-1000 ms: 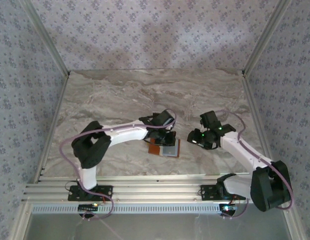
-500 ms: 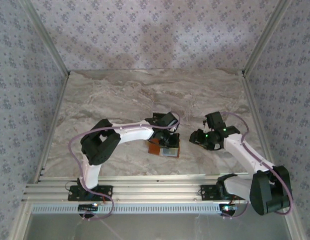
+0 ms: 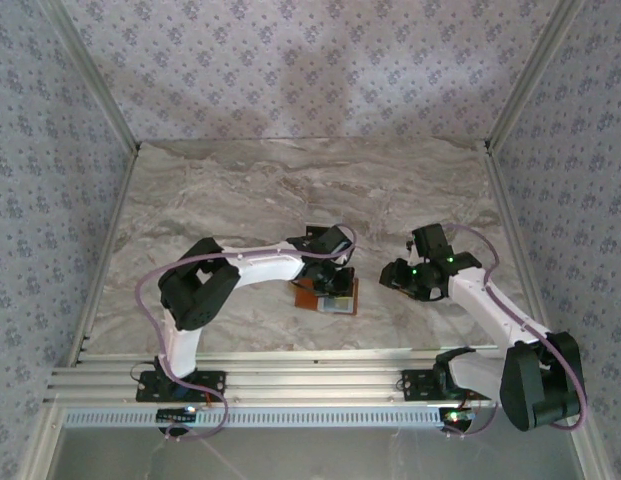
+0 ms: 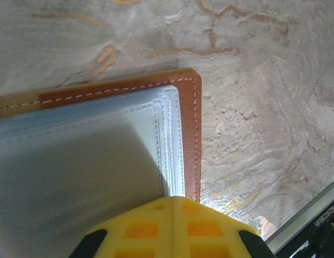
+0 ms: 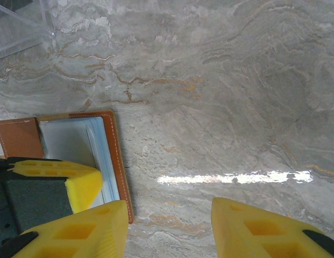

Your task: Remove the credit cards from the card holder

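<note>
The card holder [image 3: 330, 299] lies open on the marble table, tan-brown leather with pale grey-blue sleeves. My left gripper [image 3: 333, 279] is shut, its yellow tips pressed together on the holder's inner sleeves. In the left wrist view the gripper [image 4: 173, 200] sits at the sleeve edge beside the stitched brown border of the holder [image 4: 194, 129]. My right gripper [image 3: 396, 276] hovers open just right of the holder, with only bare table between its fingers. In the right wrist view that gripper [image 5: 169, 215] stands beside the holder's brown edge [image 5: 117, 161]. The credit cards are hidden inside the sleeves.
A clear plastic piece [image 5: 20, 27] lies at the far left of the right wrist view. The aluminium rail [image 3: 290, 380] runs along the table's near edge. Patterned walls [image 3: 50, 200] enclose the left, back and right sides. Bare marble stretches behind the right gripper.
The left arm's elbow swung up and to the right while its gripper stayed on the card holder. The right gripper drew slightly right, then held still.
</note>
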Motion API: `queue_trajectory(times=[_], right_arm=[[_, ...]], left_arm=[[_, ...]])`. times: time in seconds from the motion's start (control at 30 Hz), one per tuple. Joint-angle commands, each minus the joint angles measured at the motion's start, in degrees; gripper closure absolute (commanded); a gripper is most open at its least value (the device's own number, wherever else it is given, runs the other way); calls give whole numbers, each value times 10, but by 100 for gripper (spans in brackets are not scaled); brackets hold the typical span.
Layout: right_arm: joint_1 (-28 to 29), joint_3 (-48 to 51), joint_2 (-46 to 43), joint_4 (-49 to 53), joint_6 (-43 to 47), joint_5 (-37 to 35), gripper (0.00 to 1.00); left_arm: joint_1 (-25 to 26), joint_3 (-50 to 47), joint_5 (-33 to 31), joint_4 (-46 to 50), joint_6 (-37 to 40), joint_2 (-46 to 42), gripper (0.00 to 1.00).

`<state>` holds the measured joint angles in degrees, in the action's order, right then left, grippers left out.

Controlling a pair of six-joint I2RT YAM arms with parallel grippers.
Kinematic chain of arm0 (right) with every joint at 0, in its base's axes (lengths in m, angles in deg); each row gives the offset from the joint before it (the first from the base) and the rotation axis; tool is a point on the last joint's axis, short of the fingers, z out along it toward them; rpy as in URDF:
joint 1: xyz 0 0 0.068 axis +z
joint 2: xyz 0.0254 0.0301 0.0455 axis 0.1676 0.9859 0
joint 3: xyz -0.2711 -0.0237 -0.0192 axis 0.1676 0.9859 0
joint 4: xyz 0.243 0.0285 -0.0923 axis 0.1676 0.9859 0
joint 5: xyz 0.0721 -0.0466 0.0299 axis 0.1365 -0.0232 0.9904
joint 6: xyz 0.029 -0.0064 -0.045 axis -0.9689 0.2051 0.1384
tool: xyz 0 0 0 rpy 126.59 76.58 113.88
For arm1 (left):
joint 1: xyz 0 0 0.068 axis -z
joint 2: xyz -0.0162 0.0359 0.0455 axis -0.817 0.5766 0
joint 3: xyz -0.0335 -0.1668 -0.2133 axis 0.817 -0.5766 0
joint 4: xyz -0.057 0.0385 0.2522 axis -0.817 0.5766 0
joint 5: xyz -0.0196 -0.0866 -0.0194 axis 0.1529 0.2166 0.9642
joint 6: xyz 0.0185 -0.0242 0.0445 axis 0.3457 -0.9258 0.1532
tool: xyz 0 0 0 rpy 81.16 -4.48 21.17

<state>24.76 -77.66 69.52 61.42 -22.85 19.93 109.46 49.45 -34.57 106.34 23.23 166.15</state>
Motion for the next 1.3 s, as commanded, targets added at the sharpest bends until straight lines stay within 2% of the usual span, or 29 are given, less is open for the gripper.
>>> queue_trajectory(times=[0.0,0.43,0.97,1.27], right_arm=[[-3,3,-6,6,5,3,54],[1,0,-7,5,2,2,54],[11,-14,-1,7,1,-2,51],[20,-25,5,11,1,-6,50]], left_arm=[[-9,-18,-15,11,4,-24,98],[-18,-49,-2,-26,3,-46,98],[-33,-79,-3,-40,13,-75,88],[-34,-72,-44,13,40,-82,84]])
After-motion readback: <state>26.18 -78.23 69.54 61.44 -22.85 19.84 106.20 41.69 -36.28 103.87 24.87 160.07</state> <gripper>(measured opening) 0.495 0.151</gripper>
